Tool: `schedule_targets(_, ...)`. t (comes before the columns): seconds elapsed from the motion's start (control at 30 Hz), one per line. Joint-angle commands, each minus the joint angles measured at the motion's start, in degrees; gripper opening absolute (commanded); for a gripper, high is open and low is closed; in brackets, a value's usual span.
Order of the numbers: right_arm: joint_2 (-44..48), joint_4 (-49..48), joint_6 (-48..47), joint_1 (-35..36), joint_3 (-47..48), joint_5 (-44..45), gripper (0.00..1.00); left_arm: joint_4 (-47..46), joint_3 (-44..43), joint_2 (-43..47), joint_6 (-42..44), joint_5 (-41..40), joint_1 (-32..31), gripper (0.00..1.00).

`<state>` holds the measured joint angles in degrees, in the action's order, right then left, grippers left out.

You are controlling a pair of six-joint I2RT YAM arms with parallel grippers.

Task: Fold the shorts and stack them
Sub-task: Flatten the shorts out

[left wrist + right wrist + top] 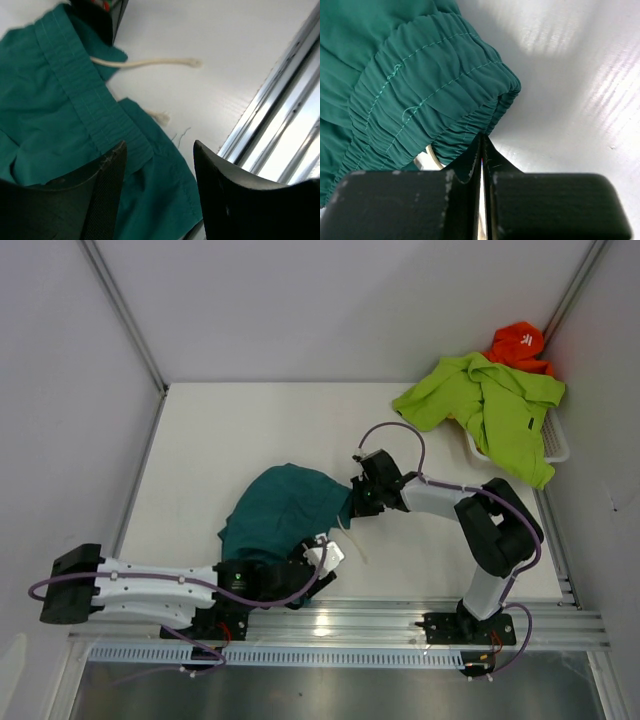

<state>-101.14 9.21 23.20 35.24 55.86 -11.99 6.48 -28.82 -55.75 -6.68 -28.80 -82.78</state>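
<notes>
Nothing was folded or stacked. The teal shorts (285, 510) lay bunched, well apart from the basket (558, 445). The lime shorts (490, 405) hung over the basket. At the teal pair, the left gripper (159, 150) stood open and the right gripper (482, 145) was closed; whether it held cloth was unclear.

Bright even light; soft shadows; glare on the rail (280, 131)

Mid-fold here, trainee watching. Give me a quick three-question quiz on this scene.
1. True or false: the left gripper stands open over the teal shorts.
2. Where are the lime green shorts? A) flat mid-table B) draped over the white basket C) in the left gripper
3. Fill in: the right gripper is ___ at the teal waistband.
Key: 1 true; 2 B; 3 shut.
</notes>
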Motion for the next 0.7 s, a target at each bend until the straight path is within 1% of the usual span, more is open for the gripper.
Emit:
schedule_targets(0.0,0.8,4.6,0.0,-0.3,1.2,4.7,0.00,1.2,-2.3,-3.7,-3.8,-3.8,-0.3,0.59)
schedule_targets(0.17,2.7,5.7,-0.3,0.0,1.4,4.2,0.00,3.9,-4.2,-10.0,-6.2,-5.9,-0.3,0.59)
schedule_targets(0.27,2.6,5.9,-0.5,0.4,1.5,4.0,0.00,2.4,-4.3,-11.0,-6.8,-5.9,-0.3,0.58)
schedule_targets(0.37,2.8,5.8,-0.4,0.5,1.4,3.9,0.00,1.1,-5.5,-13.6,-6.9,-6.7,0.1,0.59)
schedule_targets(0.47,3.0,5.8,-0.3,0.5,1.4,3.7,0.00,2.8,-8.3,-19.3,-8.2,-7.7,1.0,0.61)
schedule_targets(0.5,3.1,5.9,-0.2,0.5,1.4,3.7,0.00,3.3,-9.1,-22.6,-8.9,-7.5,1.6,0.61)
schedule_targets(0.57,3.7,6.0,-0.3,0.6,1.2,3.8,0.00,4.2,-10.6,-26.1,-9.7,-7.2,3.1,0.56)
schedule_targets(0.6,3.8,6.0,-0.3,0.6,1.1,3.9,0.00,4.9,-11.1,-27.6,-10.4,-5.8,3.9,0.51)
schedule_targets(0.63,4.1,6.1,-0.3,0.6,1.0,4.1,0.00,5.6,-11.3,-30.6,-11.2,-5.7,5.2,0.34)
schedule_targets(0.67,4.3,6.4,-0.3,0.5,0.9,4.1,0.00,7.2,-11.9,-31.8,-12.4,-5.9,5.9,0.25)
